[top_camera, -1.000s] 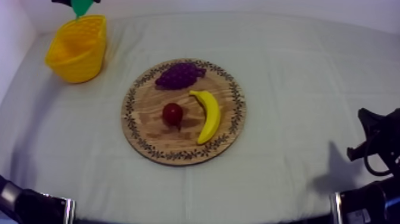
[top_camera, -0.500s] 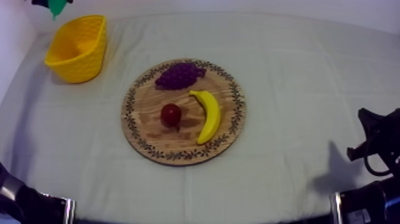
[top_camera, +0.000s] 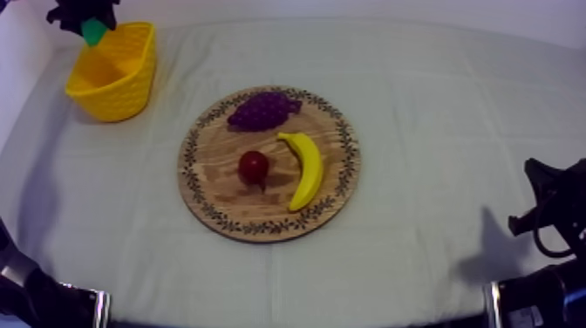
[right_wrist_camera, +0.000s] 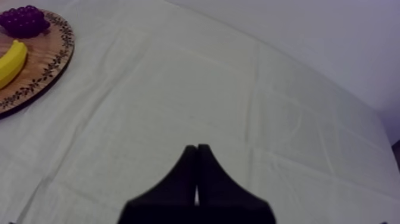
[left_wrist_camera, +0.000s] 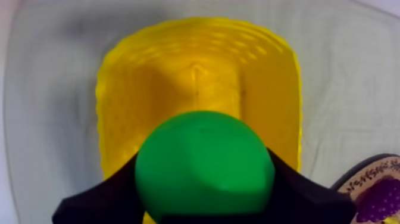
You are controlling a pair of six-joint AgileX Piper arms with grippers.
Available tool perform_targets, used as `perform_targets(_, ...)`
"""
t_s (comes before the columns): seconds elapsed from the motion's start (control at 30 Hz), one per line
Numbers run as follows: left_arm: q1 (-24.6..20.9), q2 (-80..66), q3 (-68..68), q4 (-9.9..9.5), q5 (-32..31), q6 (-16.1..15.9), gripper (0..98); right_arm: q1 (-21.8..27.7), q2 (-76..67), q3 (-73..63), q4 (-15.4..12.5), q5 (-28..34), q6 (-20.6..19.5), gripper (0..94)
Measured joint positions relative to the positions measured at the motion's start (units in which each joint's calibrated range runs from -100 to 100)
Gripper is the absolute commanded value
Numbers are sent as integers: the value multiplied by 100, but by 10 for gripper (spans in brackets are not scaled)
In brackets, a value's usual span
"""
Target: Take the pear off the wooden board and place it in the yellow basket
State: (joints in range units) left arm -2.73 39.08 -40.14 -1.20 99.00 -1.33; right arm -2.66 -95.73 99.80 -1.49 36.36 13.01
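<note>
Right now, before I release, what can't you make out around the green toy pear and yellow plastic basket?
Left wrist view: yellow plastic basket floor, partly hidden by the green toy pear.
Top view: left gripper, cut off by the upper edge.
Top view: most of the pear, under that gripper.

round green toy pear [left_wrist_camera: 204,164]: bright green
yellow woven basket [left_wrist_camera: 119,119]: yellow
round wooden board [top_camera: 209,187]: brown, dark leafy rim pattern
grape bunch [top_camera: 263,111]: purple
small red fruit [top_camera: 254,166]: red

We see table [top_camera: 453,113] under creased grey-white cloth [top_camera: 113,201], filling most of frame. Pale wall [top_camera: 366,7] along top edge and upper left. Light soft, even; faint shadow [top_camera: 484,257] on cloth, lower right.
</note>
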Motion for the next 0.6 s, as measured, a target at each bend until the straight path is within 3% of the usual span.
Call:
perform_targets(0.27,-7,500,112,120,-209,-54,556,0,0,0,0,0,0,4)
perform_targets(0.6,-7,629,457,30,-367,-20,924,0,0,0,0,0,0,4)
